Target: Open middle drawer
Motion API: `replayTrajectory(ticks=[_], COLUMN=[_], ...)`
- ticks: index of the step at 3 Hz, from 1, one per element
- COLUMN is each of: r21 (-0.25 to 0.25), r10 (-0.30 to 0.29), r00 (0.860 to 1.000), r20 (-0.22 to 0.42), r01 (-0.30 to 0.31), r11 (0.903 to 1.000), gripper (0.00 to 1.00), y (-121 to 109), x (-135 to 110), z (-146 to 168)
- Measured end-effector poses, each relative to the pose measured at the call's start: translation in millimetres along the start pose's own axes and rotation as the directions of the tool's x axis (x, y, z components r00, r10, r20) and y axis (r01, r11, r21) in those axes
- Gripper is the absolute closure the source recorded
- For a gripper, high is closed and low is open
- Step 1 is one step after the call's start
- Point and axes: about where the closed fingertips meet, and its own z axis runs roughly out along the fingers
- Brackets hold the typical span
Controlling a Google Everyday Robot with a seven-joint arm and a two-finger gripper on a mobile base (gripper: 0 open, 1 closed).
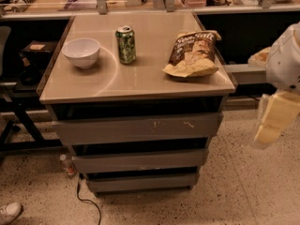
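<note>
Three grey drawer fronts stacked under a tan desk (136, 81), centre of frame. At far lower left, toe of a white shoe (8, 213); right of it, a small bottle (67, 165) on the speckled floor beside the cabinet's foot. On the desk, left to right: white bowl (81, 52), green drink can (126, 44) standing upright, brown chip bag (193, 54) lying flat near the right edge. Below, top drawer (136, 128) with pale scratch marks; then the middle drawer (138, 161), lower centre, plain, handleless, seemingly shut, a dark gap along its upper edge; then the bottom drawer (140, 182), slimmer, nearest the floor. At far right, well apart from the cabinet, the gripper (274, 121), pale yellow, hanging a little higher than the desk top, touching nothing. Open or closed: open.

Likely trouble from here, as a judgement: no handle to hook, only the narrow gap above the front panel to catch; too high an approach and the scratched top drawer pulled instead; too shallow a hold and a slip off the edge; a hard tug and the can toppled or the bag shaken off the desk.

Arm (286, 60) pose: white forearm entering from the right edge of the frame, angled down, gripper pointing toward the floor, to the right of the cabinet rather than in front of it.
</note>
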Motion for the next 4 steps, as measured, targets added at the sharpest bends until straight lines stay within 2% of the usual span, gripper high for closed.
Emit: replayTrajectory(ticks=[1, 2, 3, 4], r21=[-0.078, -0.169, -0.169, -0.189], r10=[0.008, 0.023, 0.023, 0.046], r00=[1.000, 0.999, 0.999, 0.997], r20=[-0.011, -0.039, -0.039, -0.054], r01=[-0.009, -0.029, -0.029, -0.056], r11=[0.9969, 0.9852, 0.9852, 0.9804], gripper=[0.00, 0.00, 0.00, 0.00], y=[31, 63, 63, 79], x=[4, 10, 10, 9], z=[57, 117, 117, 157])
